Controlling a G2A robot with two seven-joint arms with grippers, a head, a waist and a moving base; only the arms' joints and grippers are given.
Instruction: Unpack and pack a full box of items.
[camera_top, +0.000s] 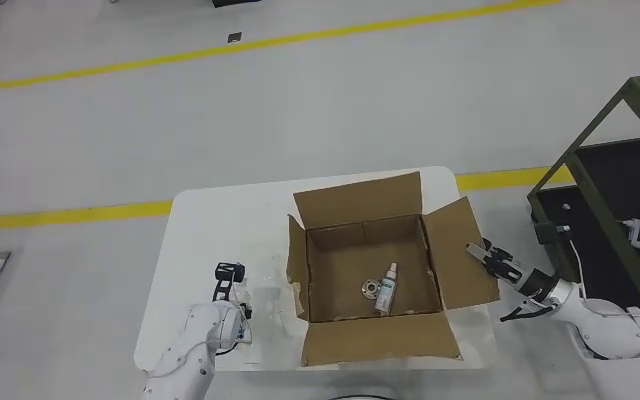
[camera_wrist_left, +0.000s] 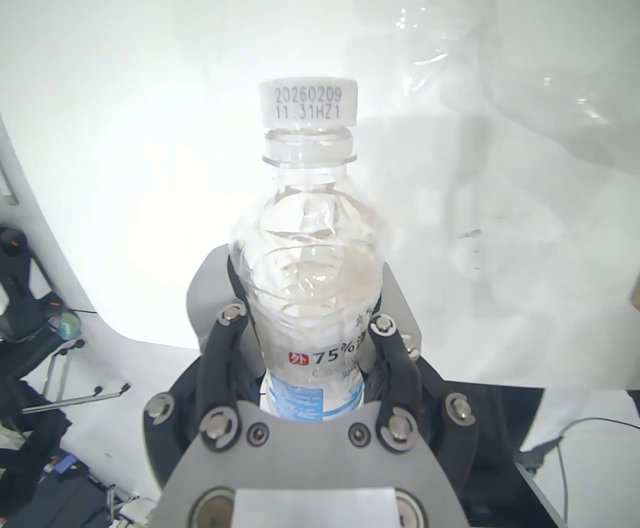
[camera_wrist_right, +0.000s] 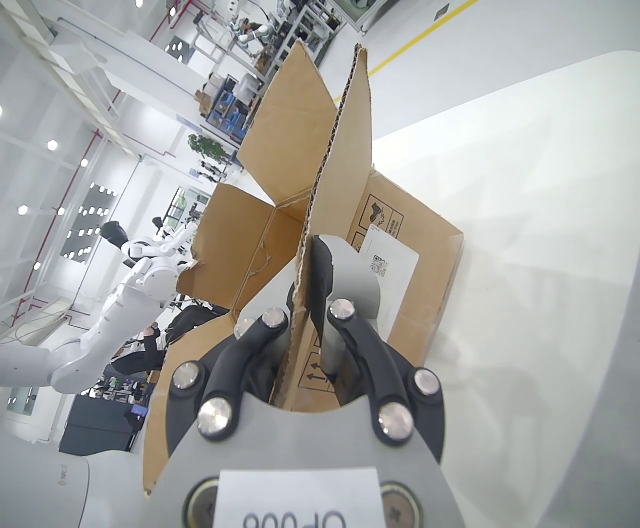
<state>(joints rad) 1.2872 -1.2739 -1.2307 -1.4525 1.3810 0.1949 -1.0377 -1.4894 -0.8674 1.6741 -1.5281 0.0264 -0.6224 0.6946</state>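
Note:
An open cardboard box stands mid-table with its flaps spread. On its floor lie a small white spray bottle and a round metal part. My left gripper is over the table left of the box, shut on a clear plastic bottle with a white cap, held by its labelled body. My right gripper is at the box's right side, shut on the edge of the right flap. In the right wrist view the flap runs between the gripper's fingers.
The white table has bare room left of and behind the box. A crumpled clear plastic bag lies on the table beyond the held bottle. A dark green rack stands off the table's right side.

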